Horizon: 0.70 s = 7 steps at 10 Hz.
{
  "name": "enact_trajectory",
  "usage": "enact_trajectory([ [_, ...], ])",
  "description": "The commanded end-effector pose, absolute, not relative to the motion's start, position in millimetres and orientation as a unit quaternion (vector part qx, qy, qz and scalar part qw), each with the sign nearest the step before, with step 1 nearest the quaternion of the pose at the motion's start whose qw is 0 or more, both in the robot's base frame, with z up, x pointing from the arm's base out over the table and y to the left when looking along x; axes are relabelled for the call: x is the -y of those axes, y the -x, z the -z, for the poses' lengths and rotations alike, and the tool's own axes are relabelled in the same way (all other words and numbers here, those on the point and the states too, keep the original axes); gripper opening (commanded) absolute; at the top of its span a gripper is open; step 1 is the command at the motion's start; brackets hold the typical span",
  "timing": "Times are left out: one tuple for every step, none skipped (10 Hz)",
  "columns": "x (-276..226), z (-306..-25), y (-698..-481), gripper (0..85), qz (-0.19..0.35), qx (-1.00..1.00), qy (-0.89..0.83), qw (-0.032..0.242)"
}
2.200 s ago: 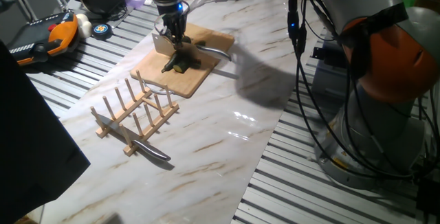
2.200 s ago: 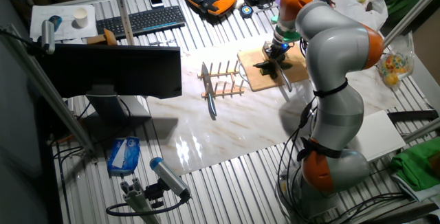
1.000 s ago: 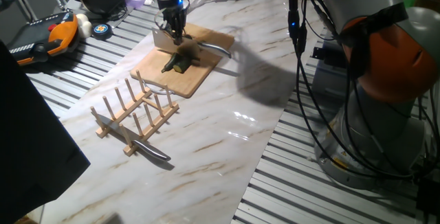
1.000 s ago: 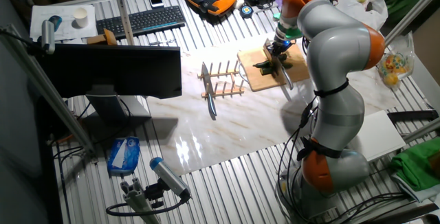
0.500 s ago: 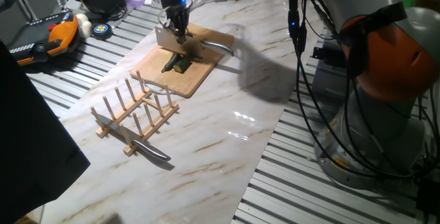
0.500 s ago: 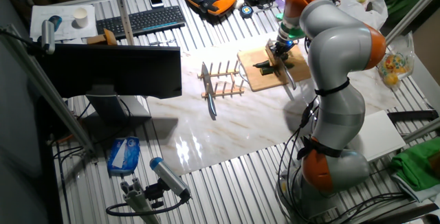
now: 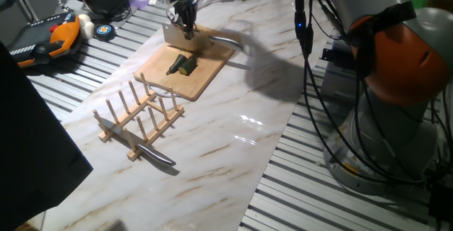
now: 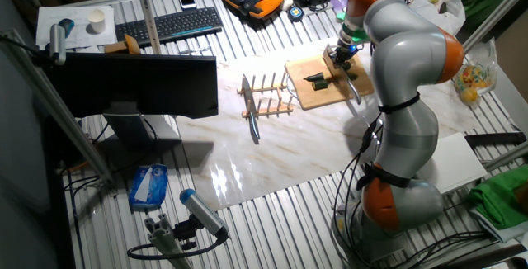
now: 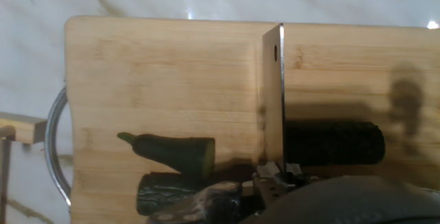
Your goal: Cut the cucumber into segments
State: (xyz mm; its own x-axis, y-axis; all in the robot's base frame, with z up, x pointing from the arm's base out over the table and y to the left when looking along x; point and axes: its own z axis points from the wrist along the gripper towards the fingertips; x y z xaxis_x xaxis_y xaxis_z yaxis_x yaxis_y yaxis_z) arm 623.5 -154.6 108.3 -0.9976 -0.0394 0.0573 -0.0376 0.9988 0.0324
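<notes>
My gripper (image 7: pixel 185 20) is shut on a cleaver (image 7: pixel 177 37) and holds it above the far end of the wooden board (image 7: pixel 207 76). The cucumber (image 7: pixel 184 64) lies in dark green pieces on the board, two nearer than the blade and one beyond it. In the hand view the blade (image 9: pixel 273 93) shows edge-on, a dark length of cucumber to its right. Left of it lie a tapered cucumber length (image 9: pixel 168 148) with a pale cut end and a second piece (image 9: pixel 161 188) below. The other fixed view shows the gripper (image 8: pixel 341 54) beside the cucumber (image 8: pixel 315 78).
A wooden dish rack (image 7: pixel 138 110) stands in front of the board, with a knife (image 7: pixel 145 148) lying at its near side. A metal handle (image 9: pixel 53 141) runs along the board's end. A pendant (image 7: pixel 49 40) and a tape roll (image 7: pixel 104 30) lie at the left. The arm's base (image 7: pixel 396 82) fills the right.
The gripper has lifted the cleaver off the cucumber and carried it up and toward the far end of the board. The cucumber pieces stay where they lay.
</notes>
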Motion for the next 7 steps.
enact_trajectory([
  [151.5, -114.3, -624.2, 0.7, 0.015, 0.999, -0.018, 0.029],
  [147.7, -123.2, -624.8, 0.7, 0.012, 0.999, -0.016, 0.029],
  [142.3, -133.9, -624.9, 0.7, 0.008, 0.999, -0.013, 0.03],
  [138.4, -141.2, -624.0, 0.7, 0.006, 1.0, -0.011, 0.029],
  [137.1, -146.4, -623.3, 0.7, 0.007, 1.0, -0.01, 0.027],
  [137.4, -150.0, -622.7, 0.7, 0.009, 1.0, -0.012, 0.025],
  [137.4, -153.5, -622.5, 0.7, 0.013, 1.0, -0.012, 0.024],
])
